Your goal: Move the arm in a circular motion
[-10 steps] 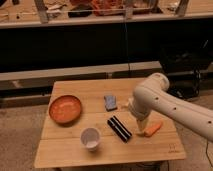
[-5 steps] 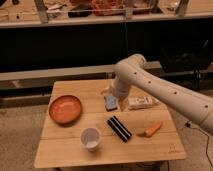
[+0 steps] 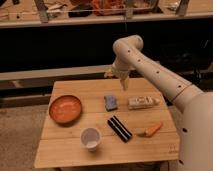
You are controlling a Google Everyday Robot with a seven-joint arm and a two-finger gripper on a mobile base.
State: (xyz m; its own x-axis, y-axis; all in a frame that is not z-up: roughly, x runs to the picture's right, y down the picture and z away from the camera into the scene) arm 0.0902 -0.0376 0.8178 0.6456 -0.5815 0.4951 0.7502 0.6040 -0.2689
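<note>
The arm (image 3: 155, 75), cream-white with thick rounded segments, reaches in from the lower right. It bends at a bulbous joint (image 3: 127, 47) above the table's far edge. From that joint a short segment points down to the gripper (image 3: 123, 86), a small tapered tip. The tip hangs over the back middle of the wooden table (image 3: 65, 152), above and a little behind a blue object (image 3: 110, 102). It touches nothing and nothing shows in it.
On the table lie an orange bowl (image 3: 65, 109) at the left, a white cup (image 3: 90, 138) near the front, a black flat object (image 3: 120, 128), a white bar (image 3: 142, 102) and an orange carrot-like piece (image 3: 150, 130). A dark shelf unit (image 3: 60, 35) stands behind.
The arm's bent joint has swung from low over the table's right side, leftward and then up toward the far edge. The white bar it covered now shows.
</note>
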